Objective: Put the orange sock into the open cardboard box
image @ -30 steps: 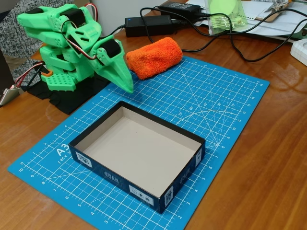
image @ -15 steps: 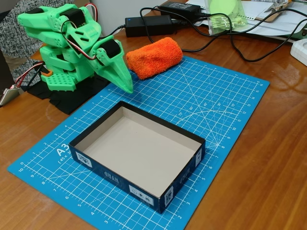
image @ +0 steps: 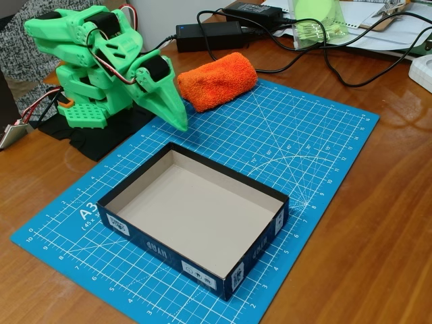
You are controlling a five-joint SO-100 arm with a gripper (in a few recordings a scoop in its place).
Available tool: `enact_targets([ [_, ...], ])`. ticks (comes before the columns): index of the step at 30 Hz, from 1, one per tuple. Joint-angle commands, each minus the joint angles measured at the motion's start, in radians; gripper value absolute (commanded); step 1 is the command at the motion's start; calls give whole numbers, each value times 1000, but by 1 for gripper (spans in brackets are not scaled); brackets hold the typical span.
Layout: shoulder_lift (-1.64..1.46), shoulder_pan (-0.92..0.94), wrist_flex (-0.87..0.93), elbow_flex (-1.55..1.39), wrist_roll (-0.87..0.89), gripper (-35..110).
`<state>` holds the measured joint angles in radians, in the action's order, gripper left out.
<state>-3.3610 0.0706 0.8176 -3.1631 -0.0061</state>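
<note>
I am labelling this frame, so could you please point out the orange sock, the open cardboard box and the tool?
orange sock [image: 217, 81], fixed view, middle of roll.
open cardboard box [image: 165, 253], fixed view, near outer wall.
tool [image: 181, 123], fixed view, pointed tip.

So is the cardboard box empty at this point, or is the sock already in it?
Empty. The open cardboard box shows only its bare beige floor, and the orange sock lies rolled up at the far edge of the blue cutting mat, outside the box.

orange sock [image: 217, 81] rolled at mat's far edge, open cardboard box [image: 194, 217] empty nearer
</note>
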Motion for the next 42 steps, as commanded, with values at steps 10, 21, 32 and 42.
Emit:
enact_targets([
  [10, -23, -3, -15, -3, -21, 2],
  [21, -17, -161, 3, 110, -552, 1],
  [32, 561, -767, 670, 1011, -1086, 16],
  [42, 1106, -701, 749, 1362, -1470, 12],
])
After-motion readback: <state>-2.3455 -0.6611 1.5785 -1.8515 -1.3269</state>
